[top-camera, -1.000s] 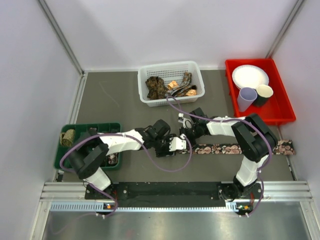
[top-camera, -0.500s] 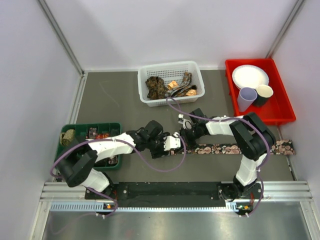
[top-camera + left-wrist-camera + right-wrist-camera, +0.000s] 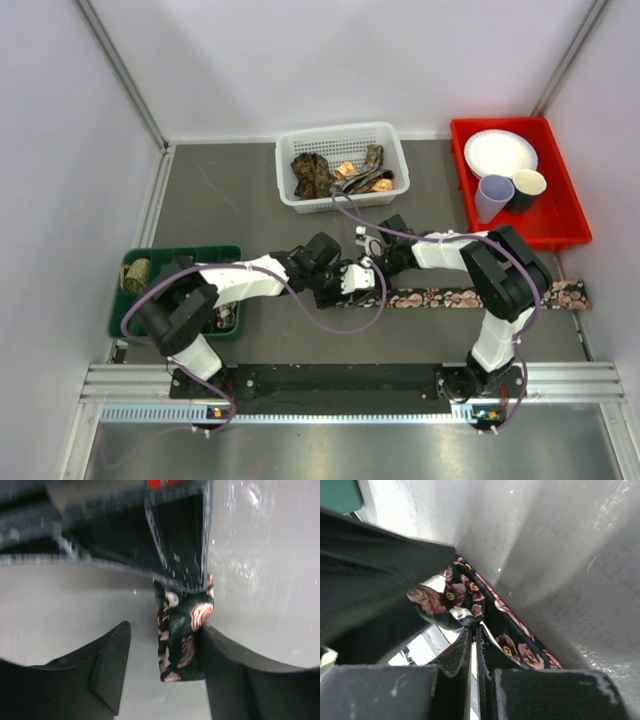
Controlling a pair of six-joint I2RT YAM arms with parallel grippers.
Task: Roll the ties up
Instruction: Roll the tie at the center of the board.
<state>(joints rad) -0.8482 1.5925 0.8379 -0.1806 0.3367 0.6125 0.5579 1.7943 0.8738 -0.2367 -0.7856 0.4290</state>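
A dark tie (image 3: 470,297) with pink flowers lies flat across the table, its left end rolled into a small coil. In the left wrist view that coil (image 3: 182,640) stands between the fingers of my left gripper (image 3: 165,630); it touches the right finger, with a gap on the left, so the jaws are open. My right gripper (image 3: 473,630) is shut, its tips pinching the lower edge of the coil (image 3: 447,602), and the flat tie (image 3: 520,645) runs away beside it. From above, the left gripper (image 3: 358,278) and right gripper (image 3: 376,266) meet at the tie's left end.
A white mesh basket (image 3: 345,200) with several loose ties stands behind the grippers. A red tray (image 3: 575,215) at the back right holds a plate (image 3: 500,153) and two cups. A green tray (image 3: 175,252) at the left holds a rolled tie (image 3: 135,275).
The left arm drew back a little to the left, then came right again, closer to the right gripper and the coil. The right arm and the flat tie have stayed put.
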